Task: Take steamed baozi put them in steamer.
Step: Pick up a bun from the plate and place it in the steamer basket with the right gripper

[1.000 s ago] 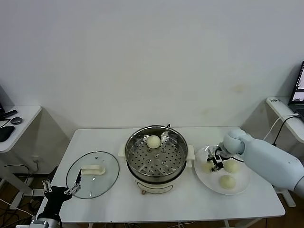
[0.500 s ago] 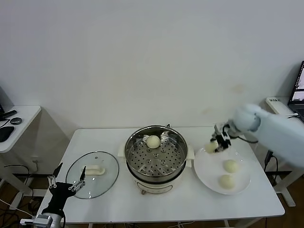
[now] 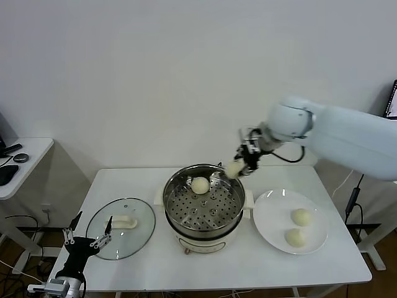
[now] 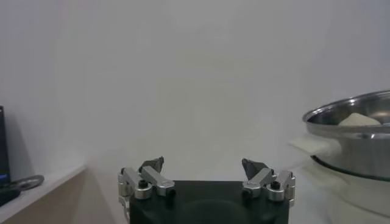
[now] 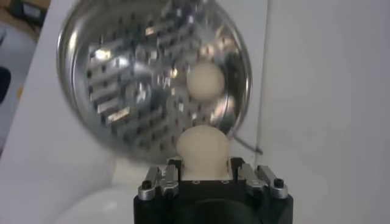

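My right gripper [image 3: 239, 164] is shut on a cream-white baozi [image 3: 233, 169] and holds it in the air over the far right rim of the steamer [image 3: 204, 181]. In the right wrist view the held baozi [image 5: 202, 150] sits between the fingers, above the steamer's perforated tray [image 5: 146, 91]. One baozi [image 3: 200, 185] lies on the tray at the back; it also shows in the right wrist view [image 5: 205, 81]. Two more baozi [image 3: 301, 216] [image 3: 296, 237] lie on the white plate [image 3: 267, 222] to the right. My left gripper [image 3: 85, 238] is open and empty, held well above the table's front left.
A round glass lid [image 3: 144, 220] with a white handle [image 3: 121, 221] lies flat on the table left of the steamer. A side table [image 3: 28, 155] with dark items stands at far left. The steamer's rim [image 4: 350, 112] shows in the left wrist view.
My right gripper has lifted a baozi off the plate and carried it left, up to the steamer's far right rim. The plate now holds two baozi. The left arm barely moved.
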You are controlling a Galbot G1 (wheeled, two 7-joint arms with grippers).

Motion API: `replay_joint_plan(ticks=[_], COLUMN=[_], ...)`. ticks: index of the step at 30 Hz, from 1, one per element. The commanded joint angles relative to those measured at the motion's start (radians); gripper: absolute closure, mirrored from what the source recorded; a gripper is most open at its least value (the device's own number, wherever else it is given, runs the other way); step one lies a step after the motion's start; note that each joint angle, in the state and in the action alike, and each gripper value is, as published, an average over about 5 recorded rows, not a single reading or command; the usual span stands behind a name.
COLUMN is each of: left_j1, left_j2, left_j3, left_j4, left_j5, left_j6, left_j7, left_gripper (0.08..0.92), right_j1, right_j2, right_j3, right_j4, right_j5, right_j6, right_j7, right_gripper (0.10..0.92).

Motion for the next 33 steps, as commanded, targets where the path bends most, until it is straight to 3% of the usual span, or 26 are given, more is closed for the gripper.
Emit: replay_joint_plan(ticks=[1,11,28,33], left_j1=[0.001,0.006,0.007,0.007], left_j2=[-0.002,-0.017,-0.013,-0.013], left_j3=[-0.002,-0.013,-0.025,-0.027], left_j4=[-0.003,-0.022,-0.014,-0.012], left_j5=[0.006,0.007,0.007,0.006], left_j6=[-0.003,-0.003,-0.008,-0.010], left_j7=[-0.002,-0.006,-0.004,-0.004], left_gripper=[0.177,0.177,0.177,0.177], right_j1=[-0.097,-0.198,-0.231,-0.210], right_j2=[0.238,0.335,0.375,0.355], right_j3=[-0.031,0.013,0.020,0.021], right_j4=[-0.056,-0.180,-0.210,-0.198], right_j5=[0.096,0.049,0.030,0.011], right_j6=[-0.142,-0.141,-0.142,-0.142], right_j7=[0.146,0.154,0.126,0.081], right_gripper=[0.540,0.517,0.516,0.434])
